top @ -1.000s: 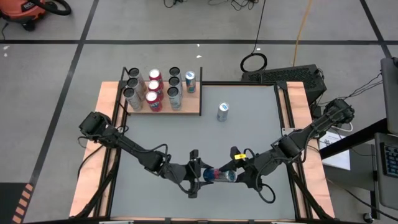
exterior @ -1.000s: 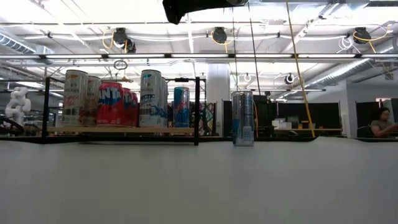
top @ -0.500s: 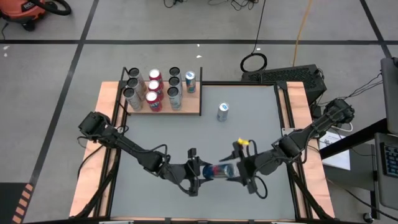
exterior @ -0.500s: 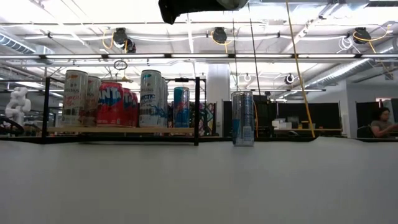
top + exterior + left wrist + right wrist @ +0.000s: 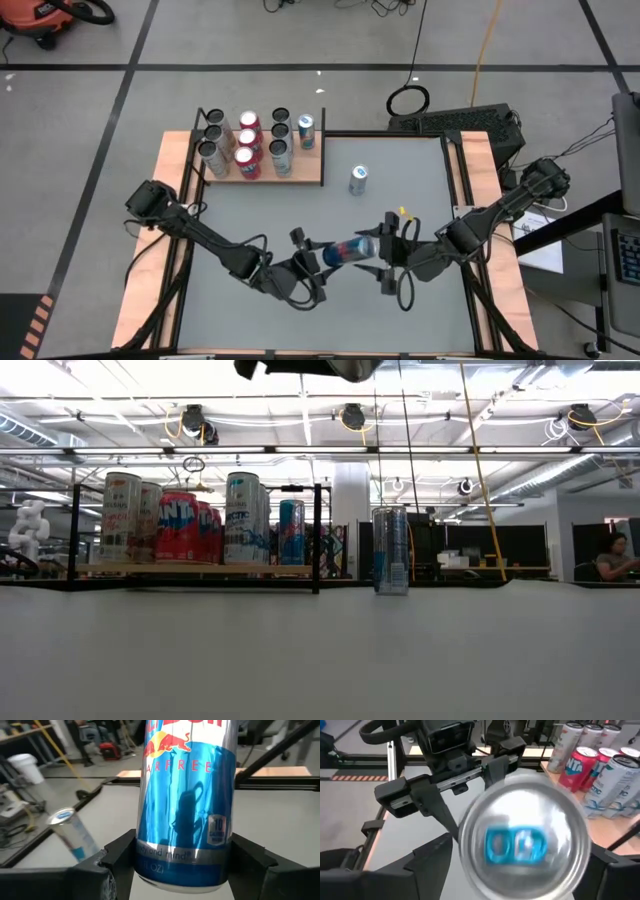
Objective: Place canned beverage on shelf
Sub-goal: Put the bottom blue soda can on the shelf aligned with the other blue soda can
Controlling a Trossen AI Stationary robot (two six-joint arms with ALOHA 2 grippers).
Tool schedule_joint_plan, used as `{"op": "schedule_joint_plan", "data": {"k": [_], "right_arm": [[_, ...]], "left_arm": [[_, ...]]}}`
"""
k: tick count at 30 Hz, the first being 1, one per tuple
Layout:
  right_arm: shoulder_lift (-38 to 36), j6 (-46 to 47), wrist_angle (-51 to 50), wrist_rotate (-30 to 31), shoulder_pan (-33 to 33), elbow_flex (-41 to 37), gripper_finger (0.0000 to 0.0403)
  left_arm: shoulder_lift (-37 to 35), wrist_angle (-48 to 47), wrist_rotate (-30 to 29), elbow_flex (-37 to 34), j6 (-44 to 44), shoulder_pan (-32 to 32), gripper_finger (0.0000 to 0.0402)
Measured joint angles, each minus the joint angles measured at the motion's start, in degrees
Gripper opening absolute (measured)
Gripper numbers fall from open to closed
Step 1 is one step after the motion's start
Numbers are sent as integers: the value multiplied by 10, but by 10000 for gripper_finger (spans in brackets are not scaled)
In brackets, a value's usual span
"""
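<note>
Red Bull can in mid-air handover, well short of the shelf.

We see the left gripper clamped on its base end; the right gripper spread around its top end, probably not gripping. Next, we judge: one arm carries it to the shelf's bare spot.

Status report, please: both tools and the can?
Left tool shut on blue can, mid-air. Right tool open at can's top. Shelf ahead, one standing can to its right.

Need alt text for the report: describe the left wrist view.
A blue and silver can fills the frame, held between the left tool's two dark fingers over the grey table. A second can stands behind it.
</note>
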Motion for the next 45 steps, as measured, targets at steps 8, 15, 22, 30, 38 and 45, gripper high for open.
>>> {"op": "schedule_joint_plan", "data": {"k": [8,15,22,30,38,45], "right_arm": [[0,-21,90,3,-1,-24,272],[0,-71,149,-1,-11,-36,271],[0,-82,153,-2,-24,-36,246],[0,-101,156,-13,-29,-36,201],[1,-135,145,-67,-29,-36,199],[1,-194,145,-101,-29,-36,188]], "left_arm": [[0,-8,-71,1,0,-14,238],[0,-6,-75,1,0,-14,238],[0,-9,-78,1,0,-14,238],[0,-10,-60,1,-2,-14,238],[0,-4,-56,1,-6,-27,296],[0,2,-56,1,-7,-47,335]]}}
